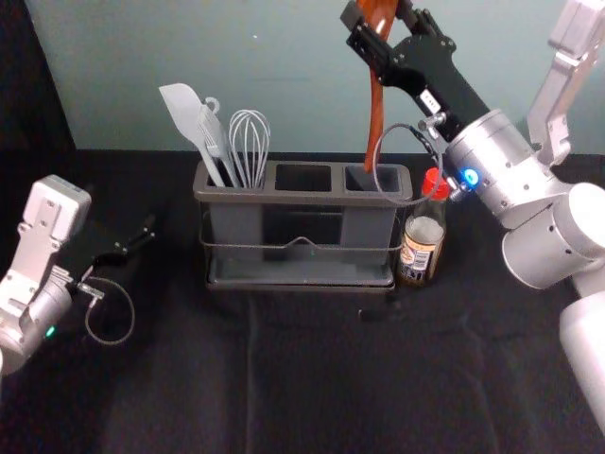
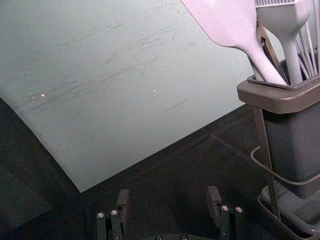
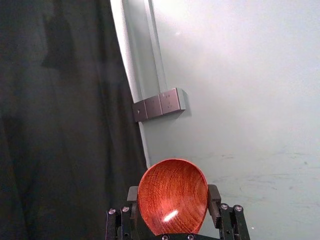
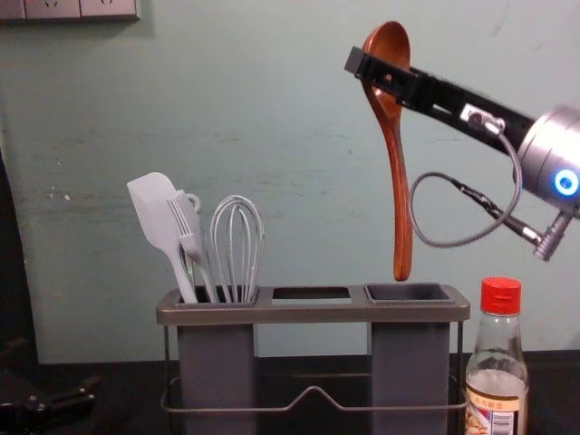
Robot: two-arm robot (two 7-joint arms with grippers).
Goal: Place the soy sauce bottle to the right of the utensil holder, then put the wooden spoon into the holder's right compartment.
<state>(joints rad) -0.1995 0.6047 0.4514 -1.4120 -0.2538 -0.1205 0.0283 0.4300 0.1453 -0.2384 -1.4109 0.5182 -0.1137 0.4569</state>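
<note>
Wooden spoon [image 4: 400,181] above holder [image 4: 313,312], right pincer [image 1: 379,13] hiding part

No legible text, soy sauce bottle label [image 4: 492,419], print too small to read

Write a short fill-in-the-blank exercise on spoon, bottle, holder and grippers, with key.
1. The right gripper holds the wooden spoon by its ____.
2. The spoon's handle points ____, above the holder's right compartment.
3. The soy sauce bottle, right of the holder, has a ____ cap.
4. The spatula stands in the ____ compartment, nearest the open left gripper.

Missing words: bowl; down; red; left.
</note>
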